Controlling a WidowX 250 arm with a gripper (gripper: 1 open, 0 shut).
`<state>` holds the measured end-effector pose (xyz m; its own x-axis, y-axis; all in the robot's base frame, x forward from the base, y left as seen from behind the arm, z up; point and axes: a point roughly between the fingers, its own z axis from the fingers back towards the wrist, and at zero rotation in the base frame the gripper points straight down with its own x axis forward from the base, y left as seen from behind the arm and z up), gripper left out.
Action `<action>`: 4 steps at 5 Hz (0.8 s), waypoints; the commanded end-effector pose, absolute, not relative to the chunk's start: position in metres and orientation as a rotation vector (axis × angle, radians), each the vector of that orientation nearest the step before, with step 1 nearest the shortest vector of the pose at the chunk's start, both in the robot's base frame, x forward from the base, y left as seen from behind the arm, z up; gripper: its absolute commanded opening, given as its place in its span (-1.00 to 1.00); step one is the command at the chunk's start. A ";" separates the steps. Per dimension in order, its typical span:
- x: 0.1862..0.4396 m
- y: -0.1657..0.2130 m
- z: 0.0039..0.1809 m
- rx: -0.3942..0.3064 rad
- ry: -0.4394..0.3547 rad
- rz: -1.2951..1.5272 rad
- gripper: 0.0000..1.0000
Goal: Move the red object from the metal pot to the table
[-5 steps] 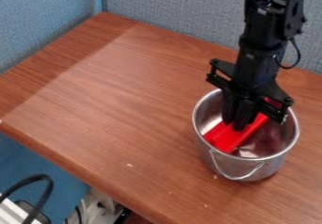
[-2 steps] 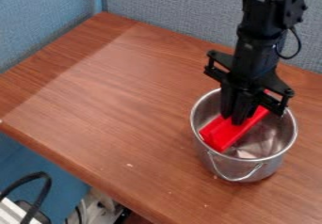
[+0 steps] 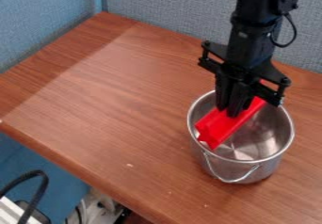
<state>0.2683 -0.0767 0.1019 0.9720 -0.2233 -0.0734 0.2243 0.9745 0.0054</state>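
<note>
While hand (image 3: 239, 104) pinches red object (image 3: 231, 125), block tilts over metal pot (image 3: 273, 154), lower end inside.

no legible text, no labels, no brand marks, no numbers, no signs on any surface in the camera view

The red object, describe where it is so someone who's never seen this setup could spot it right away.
On the brown wooden table, look to the right side for the shiny metal pot. The black gripper reaches straight down over it, shut on the red object, a tilted bright red bar and the only red thing there.
</note>
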 end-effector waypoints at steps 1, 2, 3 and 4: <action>0.276 -0.073 0.130 0.002 -0.017 -0.209 -1.00; 0.275 -0.070 0.137 0.016 -0.033 -0.193 -1.00; 0.276 -0.064 0.142 0.033 -0.049 -0.174 -1.00; 0.279 -0.054 0.147 0.035 -0.074 -0.141 -1.00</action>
